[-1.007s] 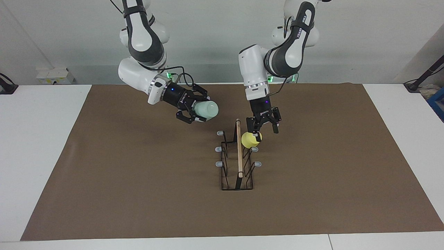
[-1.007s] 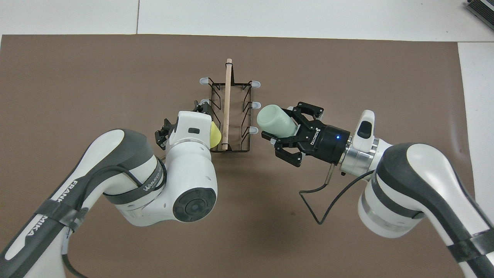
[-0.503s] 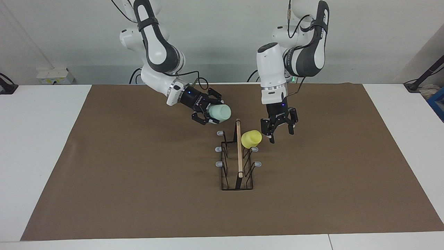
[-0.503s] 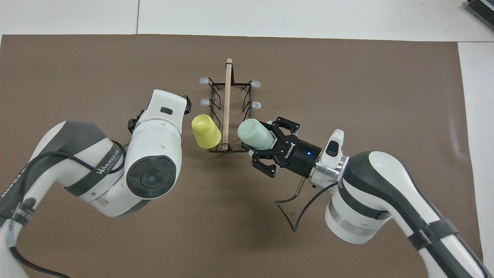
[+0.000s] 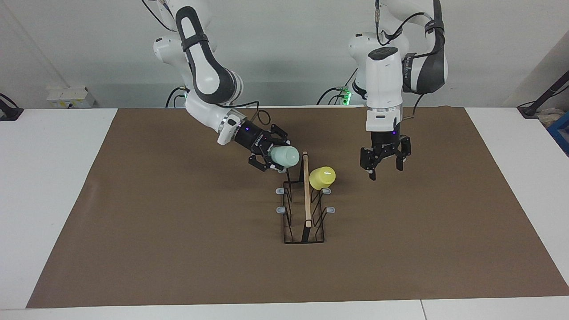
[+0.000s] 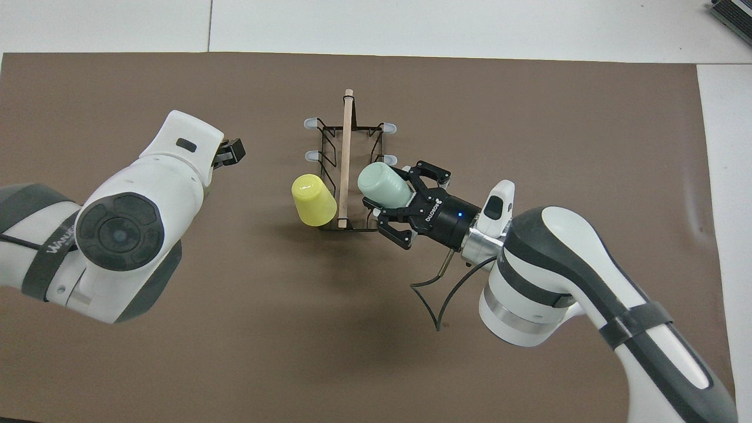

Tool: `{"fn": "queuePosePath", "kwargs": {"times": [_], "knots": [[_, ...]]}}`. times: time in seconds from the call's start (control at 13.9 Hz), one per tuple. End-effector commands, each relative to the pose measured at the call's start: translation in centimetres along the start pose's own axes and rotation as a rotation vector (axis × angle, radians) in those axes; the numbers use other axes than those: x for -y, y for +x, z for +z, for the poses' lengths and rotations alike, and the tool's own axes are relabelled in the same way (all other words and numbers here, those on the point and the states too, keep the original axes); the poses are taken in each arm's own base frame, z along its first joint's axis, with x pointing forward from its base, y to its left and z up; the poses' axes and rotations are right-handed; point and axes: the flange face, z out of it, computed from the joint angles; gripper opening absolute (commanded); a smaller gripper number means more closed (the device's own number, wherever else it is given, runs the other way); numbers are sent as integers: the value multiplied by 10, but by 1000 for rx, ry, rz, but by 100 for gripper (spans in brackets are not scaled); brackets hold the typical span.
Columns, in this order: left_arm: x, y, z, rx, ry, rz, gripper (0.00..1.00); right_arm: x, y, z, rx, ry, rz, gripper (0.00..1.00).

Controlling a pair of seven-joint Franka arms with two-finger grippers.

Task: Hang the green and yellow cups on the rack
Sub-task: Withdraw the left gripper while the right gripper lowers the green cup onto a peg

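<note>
Tapered yellow cup (image 5: 322, 177) on wire rack (image 5: 303, 209)

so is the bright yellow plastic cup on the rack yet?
On: the bright yellow plastic cup sits inverted over a prong of the black wire rack, ungripped.

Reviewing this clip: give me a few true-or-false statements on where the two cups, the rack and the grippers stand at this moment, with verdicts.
1. The yellow cup hangs on a prong of the rack. True.
2. The left gripper holds the yellow cup. False: its jaws are open and empty, up over the mat toward the left arm's end of the table.
3. The right gripper grips the green cup. True.
4. The green cup stands upright on the mat. False: it is held tilted in the air at the rack's end nearest the robots.
5. Both cups sit on the same side of the wooden rod. False: the rod runs between them.
</note>
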Motion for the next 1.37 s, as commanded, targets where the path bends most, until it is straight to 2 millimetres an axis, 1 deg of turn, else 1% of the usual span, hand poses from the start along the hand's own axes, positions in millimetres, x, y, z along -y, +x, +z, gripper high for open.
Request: {"fn": "queuePosePath", "kwargs": {"times": [0.0, 0.07, 0.14, 0.22, 0.36, 0.65, 0.72, 0.79, 0.86, 0.93, 1.01, 1.08, 1.15, 1.22, 1.29], "knots": [[27, 8, -6, 38, -21, 63, 100, -7, 5, 21, 4, -53, -4, 0], [37, 10, -6, 68, -16, 102, 100, 3, 5, 28, 20, -52, -11, 0], [50, 15, -6, 103, -17, 143, 100, 6, 5, 32, 21, -47, -10, 0], [61, 19, -6, 138, -31, 176, 100, 6, 4, 33, 22, -47, -9, 0], [85, 31, -12, 207, -63, 241, 99, 4, 3, 35, 26, -54, -9, 0], [120, 65, -40, 331, -111, 341, 99, 3, -14, 39, 56, -55, 1, 0], [132, 69, -42, 363, -121, 370, 99, 4, -21, 41, 65, -49, -5, 0], [141, 73, -46, 380, -138, 388, 99, 8, -31, 39, 65, -48, -9, 0], [146, 75, -50, 400, -146, 394, 99, 8, -37, 34, 44, -56, -18, 0], [148, 78, -51, 422, -145, 406, 99, 12, -39, 30, 8, -40, -15, 0], [150, 84, -59, 432, -147, 422, 99, 13, -41, 25, -18, -23, -7, 0], [152, 91, -63, 443, -147, 434, 100, 14, -42, 21, -44, -5, -2, 0], [157, 98, -69, 443, -152, 447, 100, 17, -44, 16, -70, 5, 11, 0], [166, 102, -68, 454, -166, 440, 100, 16, -49, 9, -84, 4, -2, 0], [169, 102, -69, 455, -176, 433, 100, 9, -57, -2, -86, -8, -15, 0]]}}
